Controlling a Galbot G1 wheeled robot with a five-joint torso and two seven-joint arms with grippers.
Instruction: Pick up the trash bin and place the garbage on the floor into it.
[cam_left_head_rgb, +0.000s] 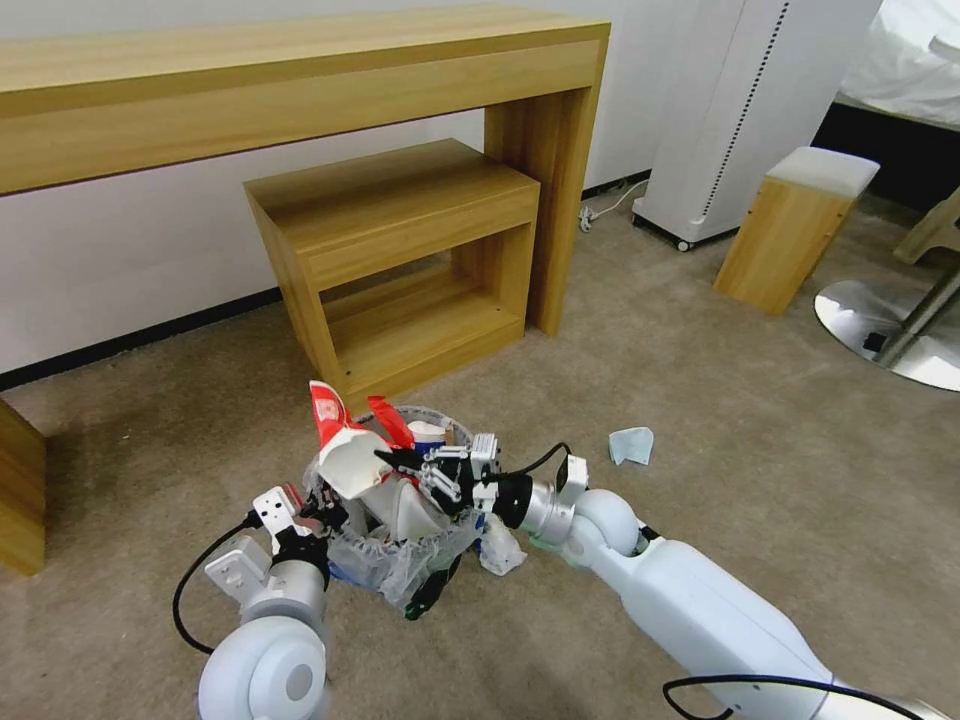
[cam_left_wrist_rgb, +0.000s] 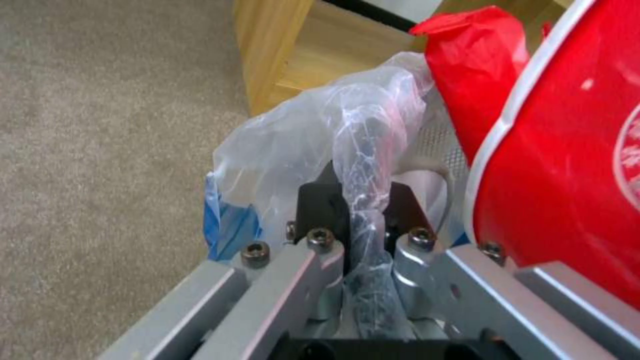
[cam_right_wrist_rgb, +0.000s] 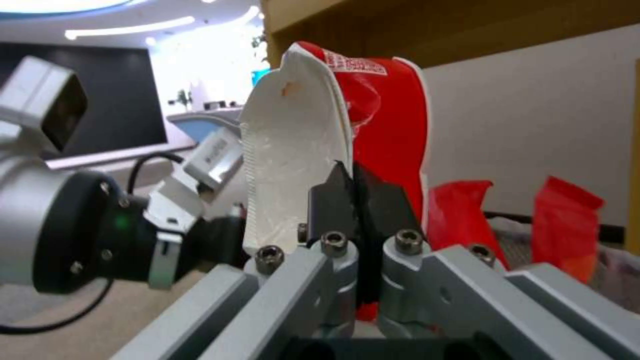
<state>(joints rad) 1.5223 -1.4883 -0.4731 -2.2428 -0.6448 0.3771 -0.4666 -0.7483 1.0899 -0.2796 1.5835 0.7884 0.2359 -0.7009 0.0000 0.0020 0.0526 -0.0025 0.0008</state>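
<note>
Over the trash bin (cam_left_head_rgb: 400, 545), right gripper (cam_left_head_rgb: 395, 460) pinches a slipper (cam_left_head_rgb: 350, 465); left gripper (cam_left_head_rgb: 320, 510) clamps its rim

the trash bin (cam_left_head_rgb: 400, 545) sits on the floor (cam_left_head_rgb: 700, 400) in front of a low shelf unit (cam_left_head_rgb: 400, 250) tucked under the desk (cam_left_head_rgb: 300, 80). slippers (cam_left_head_rgb: 350, 460) stick up out of the bin. the left tool (cam_left_head_rgb: 305, 515) is at its left rim, the right tool (cam_left_head_rgb: 400, 462) over it. a mask (cam_left_head_rgb: 632, 446) lies on the floor to the right.
</note>
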